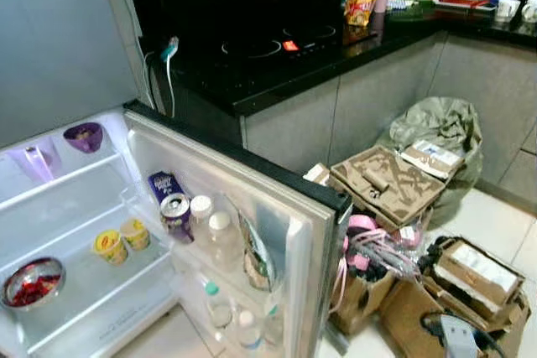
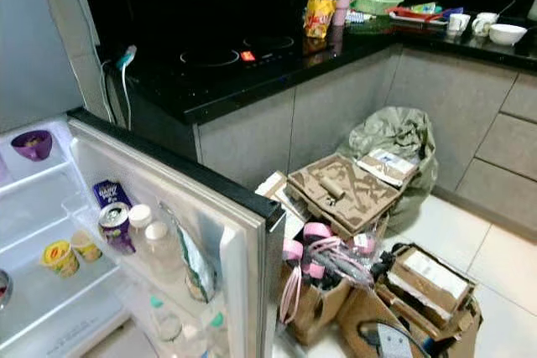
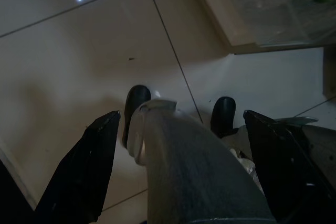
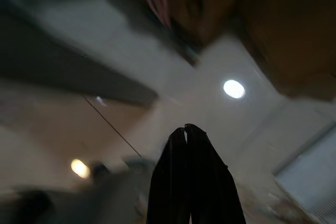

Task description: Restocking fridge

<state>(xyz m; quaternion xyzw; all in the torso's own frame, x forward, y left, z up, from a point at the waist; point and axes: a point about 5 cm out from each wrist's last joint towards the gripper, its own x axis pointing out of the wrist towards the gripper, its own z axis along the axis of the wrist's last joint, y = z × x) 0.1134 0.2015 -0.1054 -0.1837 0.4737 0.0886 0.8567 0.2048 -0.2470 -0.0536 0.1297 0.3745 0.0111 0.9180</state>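
Fridge (image 1: 80, 207): open, lower left of head view; can (image 1: 175, 212) and bottles (image 1: 220, 236) in door shelf.
Left gripper (image 3: 178, 145): fingers spread wide, empty, over floor tiles (image 3: 79, 61), well apart from fridge.
Right gripper (image 4: 185, 129): fingertips pressed together, empty, blurred.

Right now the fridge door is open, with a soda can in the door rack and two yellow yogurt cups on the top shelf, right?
Not quite. The two yellow yogurt cups sit on the middle shelf, below the one holding the purple bowl, as the left eye view shows. The fridge door is open, and the soda can is in its rack.
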